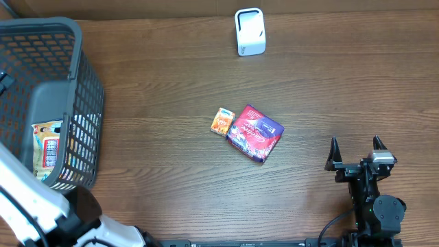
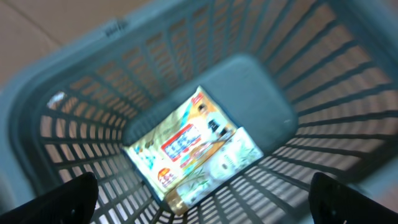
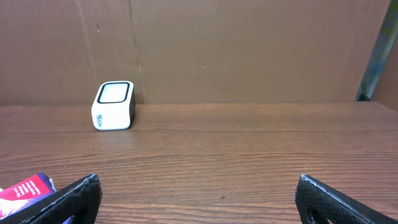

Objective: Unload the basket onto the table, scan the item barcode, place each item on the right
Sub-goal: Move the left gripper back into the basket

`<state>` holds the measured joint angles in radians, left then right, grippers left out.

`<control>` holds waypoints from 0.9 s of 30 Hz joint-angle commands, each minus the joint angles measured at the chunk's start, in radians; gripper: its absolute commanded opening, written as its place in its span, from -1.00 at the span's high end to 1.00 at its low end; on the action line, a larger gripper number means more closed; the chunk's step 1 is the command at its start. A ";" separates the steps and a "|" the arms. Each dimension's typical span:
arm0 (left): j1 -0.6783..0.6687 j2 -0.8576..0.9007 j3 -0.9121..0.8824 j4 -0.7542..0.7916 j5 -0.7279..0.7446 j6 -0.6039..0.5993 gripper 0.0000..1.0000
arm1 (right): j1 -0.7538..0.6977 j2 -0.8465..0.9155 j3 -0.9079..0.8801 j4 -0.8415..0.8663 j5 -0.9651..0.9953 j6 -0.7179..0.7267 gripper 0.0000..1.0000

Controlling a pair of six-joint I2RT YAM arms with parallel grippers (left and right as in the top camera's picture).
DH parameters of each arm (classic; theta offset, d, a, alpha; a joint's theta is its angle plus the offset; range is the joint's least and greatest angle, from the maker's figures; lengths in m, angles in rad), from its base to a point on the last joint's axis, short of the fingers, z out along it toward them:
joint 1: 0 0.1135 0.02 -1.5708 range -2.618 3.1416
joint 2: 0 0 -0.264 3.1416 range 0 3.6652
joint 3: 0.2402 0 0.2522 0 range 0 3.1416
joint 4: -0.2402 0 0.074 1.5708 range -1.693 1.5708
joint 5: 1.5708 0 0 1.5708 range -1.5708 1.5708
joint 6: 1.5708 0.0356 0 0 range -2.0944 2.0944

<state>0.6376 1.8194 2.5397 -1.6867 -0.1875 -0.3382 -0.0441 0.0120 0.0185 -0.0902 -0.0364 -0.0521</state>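
Table (image 1: 171, 199): a dark wood-grain surface, backed by a brown cardboard wall (image 3: 249, 50).
Barcode scanner (image 1: 249, 31): a small white box with a dark-rimmed window, set upright at the far edge of the table, against the cardboard; also seen at the left of the right wrist view (image 3: 114, 106).
Basket (image 1: 86, 116): grey plastic mesh, placed at the left end of the table, well apart from the scanner.
Yellow-and-white packet (image 1: 46, 147): laid flat on the basket floor, with a red label facing up; shown blurred in the left wrist view (image 2: 186, 146).
Orange packet (image 1: 222, 121): a small packet, laid flat near the middle of the table.
Red-and-purple pouch (image 1: 254, 132): laid flat just right of the orange packet, edges touching or nearly so.
Left gripper (image 2: 202, 183): held over the inside of the basket, fingers spread wide, nothing gripped.
Right gripper (image 1: 355, 147): held low over the right side of the table, pointed toward the cardboard, fingers spread wide, nothing gripped; a corner of the pouch is seen by its left finger (image 3: 74, 196).
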 commanded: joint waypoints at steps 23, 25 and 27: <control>0.003 0.463 -0.187 -0.003 -0.048 0.008 -0.99 | -0.001 -0.009 -0.010 0.006 0.006 0.002 -1.00; 0.003 0.483 -0.200 -0.003 -0.049 -0.015 -1.00 | -0.001 -0.009 -0.010 0.006 0.006 0.002 -1.00; 0.003 0.500 -0.210 -0.003 -0.048 -0.037 -0.99 | -0.001 -0.009 -0.010 0.006 0.006 0.002 -1.00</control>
<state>0.6376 2.2913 2.3482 -1.6871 -0.2218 -0.3431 -0.0444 0.0120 0.0185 -0.0898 -0.0368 -0.0521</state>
